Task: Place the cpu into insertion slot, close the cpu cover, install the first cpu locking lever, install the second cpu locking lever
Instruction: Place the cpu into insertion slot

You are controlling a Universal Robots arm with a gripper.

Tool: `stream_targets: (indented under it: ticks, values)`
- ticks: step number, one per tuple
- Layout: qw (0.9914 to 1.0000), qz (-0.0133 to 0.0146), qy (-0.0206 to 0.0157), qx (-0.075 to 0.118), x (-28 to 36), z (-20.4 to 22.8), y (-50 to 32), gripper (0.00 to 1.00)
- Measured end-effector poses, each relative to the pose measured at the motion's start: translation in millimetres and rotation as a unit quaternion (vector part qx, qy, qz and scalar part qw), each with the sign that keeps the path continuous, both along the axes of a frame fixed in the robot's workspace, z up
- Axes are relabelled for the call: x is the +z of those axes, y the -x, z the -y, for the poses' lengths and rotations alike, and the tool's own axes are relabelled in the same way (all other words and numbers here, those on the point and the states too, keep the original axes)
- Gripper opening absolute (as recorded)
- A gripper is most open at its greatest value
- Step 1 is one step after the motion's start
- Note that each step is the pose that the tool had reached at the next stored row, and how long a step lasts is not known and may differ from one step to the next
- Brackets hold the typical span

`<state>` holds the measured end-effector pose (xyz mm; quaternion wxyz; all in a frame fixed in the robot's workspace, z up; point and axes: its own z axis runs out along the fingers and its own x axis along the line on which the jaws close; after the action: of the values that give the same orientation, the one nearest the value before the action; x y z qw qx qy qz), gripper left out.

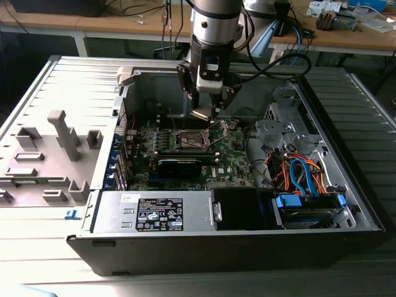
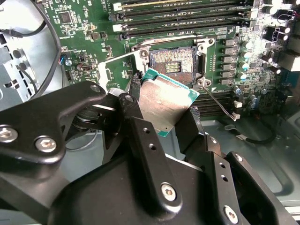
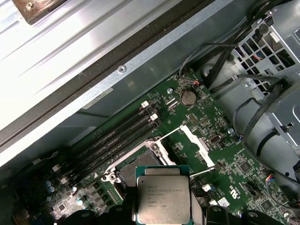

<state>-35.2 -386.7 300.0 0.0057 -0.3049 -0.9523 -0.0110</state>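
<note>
Gripper point(image 1: 205, 111) hangs inside the open PC case point(image 1: 346, 232), above the green motherboard point(image 1: 234, 153). Its jaws are part-closed, pinching the cpu point(image 1: 202, 113) by two opposite edges. In the second wrist view the black fingers point(image 2: 140, 136) press on either side of the cpu point(image 2: 161, 101). The chip's silver top shows, its teal edge is visible, and it sits slightly tilted.

The cpu is in the air just above the insertion slot point(image 1: 190, 141) and not seated. In the second wrist view the insertion slot point(image 2: 176, 65) lies bare with its dark centre exposed, just beyond the chip. In the first wrist view the cpu point(image 3: 163, 199) overlaps the near part of the slot point(image 3: 133, 169).

The cpu cover point(image 2: 117, 70) is swung open beside the slot; it also shows in the first wrist view point(image 3: 194, 139). A thin wire lever point(image 2: 216, 102) sticks out from the socket's corner, unlatched.

Long black memory slots point(image 2: 187, 11) run just past the socket on its far side. In the exterior view the power supply point(image 1: 154, 213) sits at the near wall. Orange and blue cables point(image 1: 303, 173) bunch at the exterior view's right. A grey fixture tray point(image 1: 49, 161) lies outside the case on the exterior view's left.
</note>
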Motion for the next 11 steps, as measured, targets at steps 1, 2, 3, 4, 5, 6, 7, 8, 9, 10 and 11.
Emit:
stream_targets:
  ticks: [1,2,3,4,5,6,7,8,9,10,11]
  values:
    - [1.0,0.0,0.0,0.0,0.0,0.0,0.0,0.55]
    - [1.0,0.0,0.0,-0.001,0.0,0.0,0.0,0.55]
    - [1.0,0.0,0.0,-0.002,0.0,0.0,0.0,0.55]
    - [1.0,0.0,0.0,-0.002,0.0,0.0,0.0,0.55]
    - [1.0,0.0,0.0,-0.003,0.0,0.0,0.0,0.55]
    - [0.99999,0.0,0.0,-0.004,0.0,0.0,0.0,0.55]
    - [0.99999,0.0,0.0,-0.004,0.0,0.0,0.0,0.55]
    - [0.99999,0.0,0.0,-0.005,0.0,0.0,0.0,0.55]
    - [0.99998,0.0,0.0,-0.006,0.0,0.0,0.0,0.55]
    - [0.99998,0.0,0.0,-0.006,0.0,0.0,0.0,0.55]
    - [0.99998,0.0,0.0,-0.007,-0.1,0.0,0.0,0.55]
